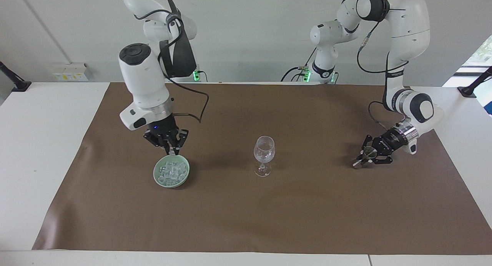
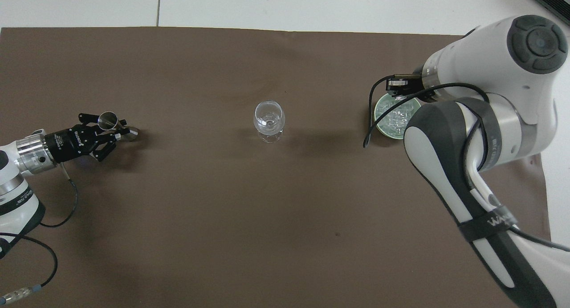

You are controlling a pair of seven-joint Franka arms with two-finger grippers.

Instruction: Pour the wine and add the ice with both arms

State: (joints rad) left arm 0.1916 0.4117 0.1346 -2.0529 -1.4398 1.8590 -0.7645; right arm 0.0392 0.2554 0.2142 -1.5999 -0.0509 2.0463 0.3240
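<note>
A pale green dish (image 1: pixel 156 174) holds the ice (image 1: pixel 171 170), a heap of small clear cubes, toward the right arm's end of the table. It also shows in the overhead view (image 2: pixel 379 117) with the ice (image 2: pixel 395 115). My right gripper (image 1: pixel 171 151) hangs just above the dish, fingers drawn together on a small clear ice cube. The wine glass (image 1: pixel 264 152) stands upright mid-table and shows in the overhead view (image 2: pixel 268 119). My left gripper (image 1: pixel 368 155) is shut on a tilted metal jigger (image 2: pixel 109 119), low over the mat at the left arm's end.
A brown mat (image 1: pixel 246 220) covers the white table (image 1: pixel 38 143). A black cable (image 1: pixel 200 104) hangs from the right wrist near the dish. The right arm's forearm (image 2: pixel 463 165) covers part of the dish from above.
</note>
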